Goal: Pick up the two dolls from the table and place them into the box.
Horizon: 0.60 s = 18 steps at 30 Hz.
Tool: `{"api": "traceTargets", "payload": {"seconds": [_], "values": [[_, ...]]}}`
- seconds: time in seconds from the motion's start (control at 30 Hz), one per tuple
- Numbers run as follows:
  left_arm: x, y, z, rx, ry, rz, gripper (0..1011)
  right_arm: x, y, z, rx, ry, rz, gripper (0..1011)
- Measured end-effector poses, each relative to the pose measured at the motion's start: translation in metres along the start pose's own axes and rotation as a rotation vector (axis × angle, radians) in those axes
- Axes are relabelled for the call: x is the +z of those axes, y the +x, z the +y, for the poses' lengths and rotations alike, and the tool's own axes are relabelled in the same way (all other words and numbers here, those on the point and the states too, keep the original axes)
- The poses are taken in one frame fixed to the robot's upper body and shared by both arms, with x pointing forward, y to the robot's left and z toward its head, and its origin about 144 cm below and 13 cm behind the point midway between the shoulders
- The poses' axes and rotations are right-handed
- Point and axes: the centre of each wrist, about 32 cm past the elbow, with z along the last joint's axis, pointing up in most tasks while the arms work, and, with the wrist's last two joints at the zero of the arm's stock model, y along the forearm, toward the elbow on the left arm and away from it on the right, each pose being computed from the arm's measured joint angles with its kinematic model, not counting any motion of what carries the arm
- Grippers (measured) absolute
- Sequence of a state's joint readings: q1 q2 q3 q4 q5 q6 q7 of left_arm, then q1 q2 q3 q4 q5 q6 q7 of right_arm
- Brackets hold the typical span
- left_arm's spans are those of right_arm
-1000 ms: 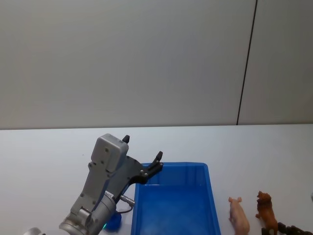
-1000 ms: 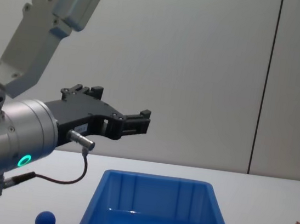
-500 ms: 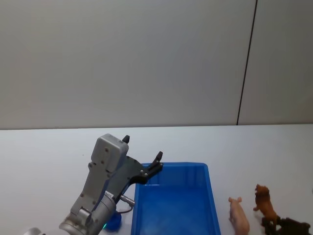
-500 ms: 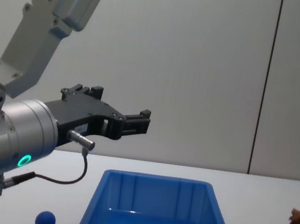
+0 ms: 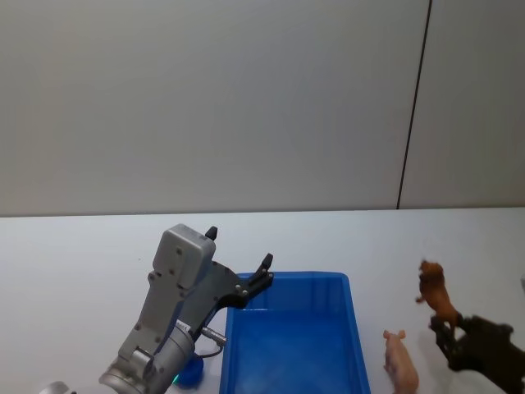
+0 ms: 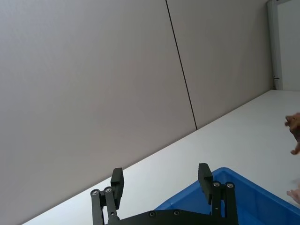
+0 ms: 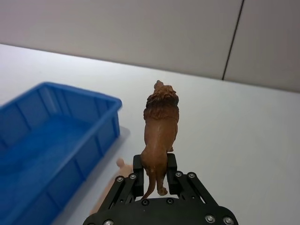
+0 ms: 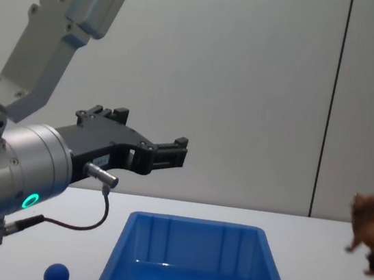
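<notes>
Gripping the reddish-brown maned doll [image 5: 435,300] in the right hand [image 5: 448,335], with both fingers pinching its hindquarters just above the rear feet. Holding it upright in the air, clear of the counter [image 5: 82,254], head up and facing away from the robot toward the back wall [image 5: 246,98]. Hovering to the right of the box [image 5: 303,277], apart from its right side and above the level of its rim in the chest view. Looking down the right wrist view, seeing the doll's mane and back rising straight out from between the closed fingers, with the box off to one side below.

Passing over the pale pink pig doll [image 5: 400,361], lying on the counter just beside the box's right wall, snout pointing away from the robot, between the box and the right hand.

Hanging the left hand [image 5: 239,246] in the air by the far left corner of the box, fingers spread wide apart and gripping nothing. Shading the small blue round-topped object [image 5: 191,373] under the left arm, on the counter just beside the box's left wall.
</notes>
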<state>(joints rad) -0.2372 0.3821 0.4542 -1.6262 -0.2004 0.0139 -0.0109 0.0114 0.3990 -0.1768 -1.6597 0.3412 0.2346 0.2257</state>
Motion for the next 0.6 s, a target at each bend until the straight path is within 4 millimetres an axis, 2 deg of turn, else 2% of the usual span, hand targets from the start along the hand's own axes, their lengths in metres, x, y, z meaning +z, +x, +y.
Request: {"api": "traceTargets", "payload": {"seconds": [0.27, 0.6], "values": [[0.000, 0.000, 0.000, 0.000, 0.000, 0.000, 1002, 0.028, -0.005, 0.018, 0.086, 0.038, -0.028, 263], [0.000, 0.000, 0.000, 0.000, 0.000, 0.000, 1002, 0.049, -0.019, 0.048, 0.222, 0.006, -0.019, 263]]}}
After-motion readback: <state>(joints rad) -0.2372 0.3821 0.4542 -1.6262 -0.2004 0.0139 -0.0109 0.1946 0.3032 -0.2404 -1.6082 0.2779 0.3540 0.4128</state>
